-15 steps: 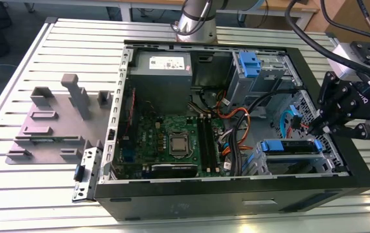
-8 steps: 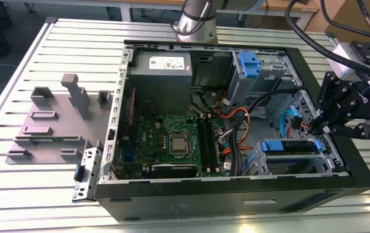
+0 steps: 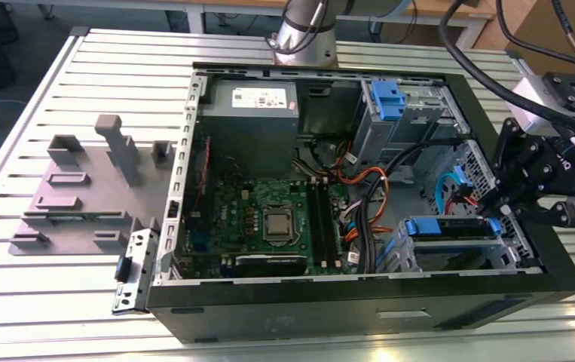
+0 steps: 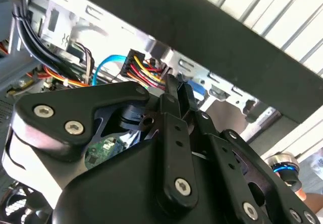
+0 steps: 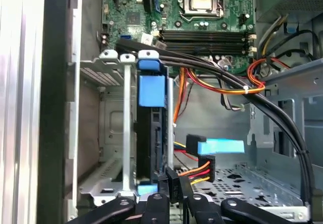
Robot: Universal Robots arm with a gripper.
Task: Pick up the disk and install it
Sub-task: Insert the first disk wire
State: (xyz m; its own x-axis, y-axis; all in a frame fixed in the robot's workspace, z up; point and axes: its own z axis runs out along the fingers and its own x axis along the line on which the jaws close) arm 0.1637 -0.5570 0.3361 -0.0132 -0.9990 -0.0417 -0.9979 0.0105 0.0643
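Black claw [image 5: 173, 186] fingers are seen nearly closed at the disk [image 5: 150, 133], seated upright in its bay.

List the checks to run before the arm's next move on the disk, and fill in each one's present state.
1. Disk is in the drive cage: ok, it stands in the slot, blue bracket on top of it in the first wrist view.
2. Gripper is at the disk: ok, it is right by the disk's edge.
3. Power connector is clear of the gripper: not ok, it lies close beside it.
4. Disk is fully seated: cannot tell.
5. Grip on the disk: cannot tell.
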